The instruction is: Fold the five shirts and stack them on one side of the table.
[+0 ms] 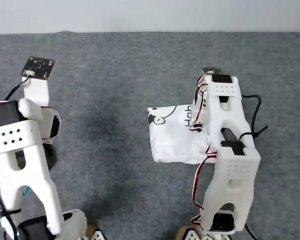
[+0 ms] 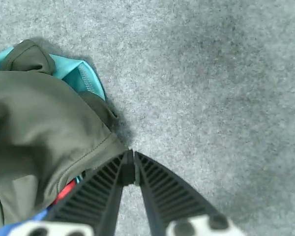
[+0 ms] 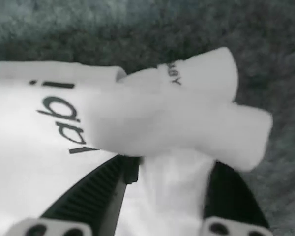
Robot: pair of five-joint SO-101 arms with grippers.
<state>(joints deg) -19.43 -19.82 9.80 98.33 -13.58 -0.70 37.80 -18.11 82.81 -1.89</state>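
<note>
While the right pincer [image 3: 172, 172] is closing on a bunched fold of the white shirt [image 1: 172, 137] on the grey surface [image 1: 105, 75], the left pincer [image 2: 133, 169] is sitting closed, empty, beside the crumpled shirt pile [image 2: 39, 132]. Looks early: nothing stacked yet.

I see a grey worktop [image 1: 115, 65] with a fuzzy top, like carpet. Soft shadows [image 1: 97, 125] lie on it. Along its far edge I see a plain pale strip [image 1: 150, 15].

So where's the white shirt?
In the high view, the white shirt lies on the table's right side, partly under the right arm.
</note>
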